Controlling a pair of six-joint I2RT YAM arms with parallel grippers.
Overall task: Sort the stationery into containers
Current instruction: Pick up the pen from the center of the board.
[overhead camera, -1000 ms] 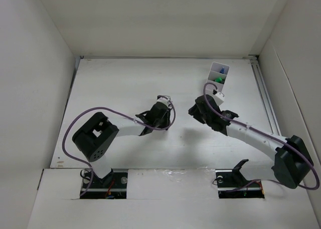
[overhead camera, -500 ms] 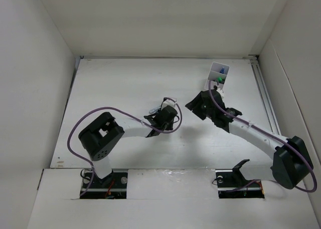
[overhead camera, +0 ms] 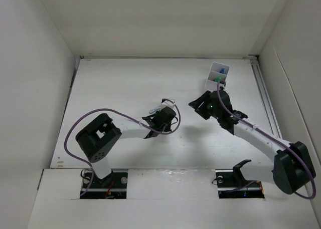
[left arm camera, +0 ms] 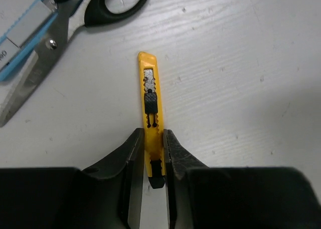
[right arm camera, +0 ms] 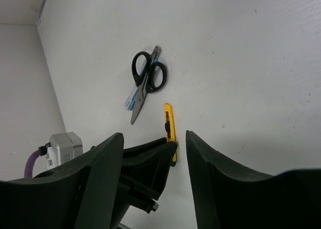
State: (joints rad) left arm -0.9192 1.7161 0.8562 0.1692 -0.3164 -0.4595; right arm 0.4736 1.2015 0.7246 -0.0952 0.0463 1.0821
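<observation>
Yellow cutter (left arm camera: 151, 113) with black slider, between the left jaws

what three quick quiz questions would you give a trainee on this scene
1. True or false: the left gripper is shut on the yellow cutter.
2. Which fits the right gripper? A: open, with nothing between its fingers. B: shut on a pen. C: shut on a highlighter.
3. What colour are the handles of the scissors?

Key: 1 true; 2 A; 3 black.
</observation>
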